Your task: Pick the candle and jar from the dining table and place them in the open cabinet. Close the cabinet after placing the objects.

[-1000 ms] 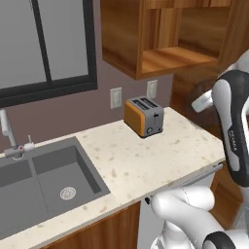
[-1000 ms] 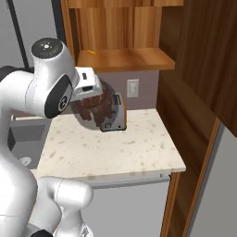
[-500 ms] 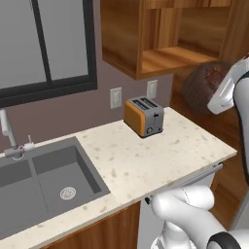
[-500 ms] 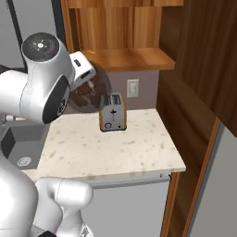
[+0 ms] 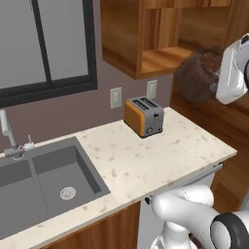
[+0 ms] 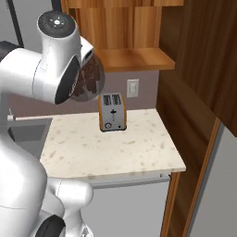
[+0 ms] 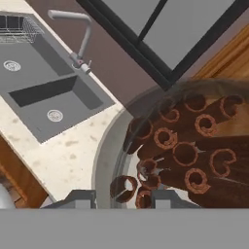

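The jar — a round clear glass vessel packed with dark reddish-brown rolled sticks — hangs in the air in the grasp of the gripper, whose two dark fingertips stand at a narrow setting on either side of the glass at the near edge of the hand view. In the left base view the jar is raised above the right end of the counter, just in front of the lower shelf of the cabinet. In the right base view the jar is partly hidden behind the white arm, level with the shelf edge of the cabinet, and to its left.

Below the jar lies the speckled cream counter, bearing an orange toaster with a grey end panel that stands near the back wall, left of the jar. Farther left the counter holds a grey double sink with a silver faucet behind it.

On the far wall are two pale outlets, and above the sink a dark-framed window. The cabinet is open-fronted — reddish-brown wood, its interior shelf bare where visible.
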Robot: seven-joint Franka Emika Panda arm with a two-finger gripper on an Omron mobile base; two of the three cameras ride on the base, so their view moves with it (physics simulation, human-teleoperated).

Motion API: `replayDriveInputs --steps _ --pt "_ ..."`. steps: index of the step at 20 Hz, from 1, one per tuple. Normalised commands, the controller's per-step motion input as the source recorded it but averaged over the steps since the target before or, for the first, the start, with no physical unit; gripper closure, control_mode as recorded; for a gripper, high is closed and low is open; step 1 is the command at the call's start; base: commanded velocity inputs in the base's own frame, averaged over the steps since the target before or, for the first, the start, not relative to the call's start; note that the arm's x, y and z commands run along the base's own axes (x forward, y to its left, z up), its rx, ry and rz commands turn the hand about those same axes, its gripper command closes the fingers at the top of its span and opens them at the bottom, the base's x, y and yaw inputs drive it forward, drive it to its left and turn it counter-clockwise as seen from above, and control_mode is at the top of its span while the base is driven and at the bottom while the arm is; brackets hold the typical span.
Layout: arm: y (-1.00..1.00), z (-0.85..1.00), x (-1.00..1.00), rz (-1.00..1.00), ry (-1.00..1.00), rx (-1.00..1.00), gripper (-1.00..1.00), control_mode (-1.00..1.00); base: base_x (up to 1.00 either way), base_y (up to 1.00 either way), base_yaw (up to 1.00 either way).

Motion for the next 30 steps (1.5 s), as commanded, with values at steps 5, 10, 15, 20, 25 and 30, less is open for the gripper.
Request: replayDriveInputs --steps 5,10,15,20,25,30 --pt "-0.05 0.13 0.3 0.19 -0.02 -0.05 1.0 -1.0 0.0 0.0 0.0" --pt "-0.01 0.02 0.42 0.1 -0.02 -0.04 1.0 -1.0 0.0 0.0 0.0" --pt "-0.01 0.03 0.45 0.02 0.0 -0.04 1.0 -1.0 0.0 0.0 0.0" --pt "-0.01 0.16 0.39 0.0 0.0 -0.08 1.0 -1.0 0.0 0.0 0.0" --pt "0.0 0.27 0.4 0.0 -0.06 -0.11 1.0 -1.0 0.0 0.0 0.0" --pt "0.0 0.18 0.4 0.0 -0.09 -0.11 1.0 -1.0 0.0 0.0 0.0"
